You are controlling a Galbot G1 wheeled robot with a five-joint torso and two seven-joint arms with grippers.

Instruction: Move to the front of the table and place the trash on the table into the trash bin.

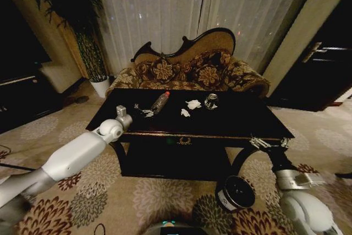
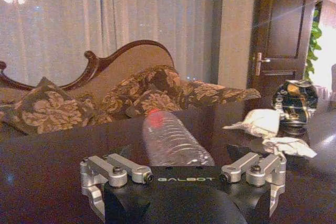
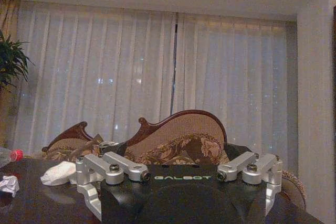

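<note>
Right arm: its white shell sits lowest in the head view, cut off by the corner; the right pincer [image 1: 268, 142] rests at the worktop's near right corner, fingers spread wide, tips too dark to make out.
Left arm: long white limb reaching to the worktop's near left part; the left pincer [image 1: 144, 112] is just short of the bottle's base, fingers spread wide with the bottle lined up in the gap, not touching as far as can be told.
Worktop [image 1: 231, 125]: dark glossy top with gold trim; its far edge blends into the sofa [image 1: 187, 70] behind it.
Trash bin [image 1: 235, 192]: black, on the carpet below the worktop's near right side, standing upright, its open top seen from above.
Bottle [image 1: 160, 102]: clear, ribbed, red cap, lying on its side left of the worktop's centre; the near end is hidden behind the pincer body in the left wrist view.
Paper wads [image 1: 190, 107]: two white crumples at the worktop's centre, right of the bottle.
Silvery piece [image 1: 211, 101]: shiny, beside the wads toward the worktop's right; what it is cannot be told.
</note>
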